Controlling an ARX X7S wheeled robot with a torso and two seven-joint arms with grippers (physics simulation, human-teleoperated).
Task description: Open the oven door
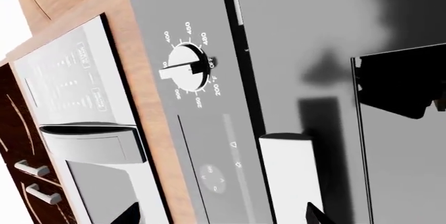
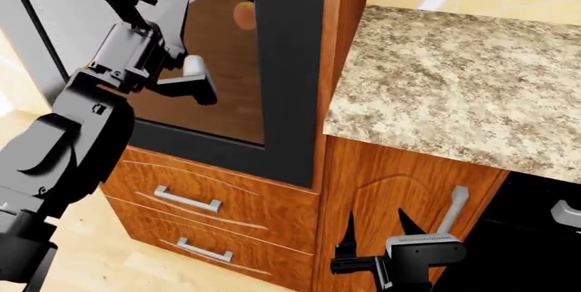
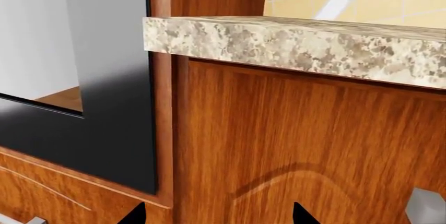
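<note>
The oven door [image 2: 272,67] looks closed, flush in the cabinet front at upper left of the head view, so the pull is all left to do. My left arm is raised against the glass, left gripper [image 2: 195,77] near the handle; whether it's clamped I cannot tell. My right gripper [image 2: 377,227] hangs low, fingers apart, idle.

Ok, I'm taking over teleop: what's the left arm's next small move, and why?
Probably close the left gripper on the grey bar handle of the oven door. In the left wrist view its jaws stand open with the handle between them, nearer one fingertip, so a grip seems needed before pulling.
</note>
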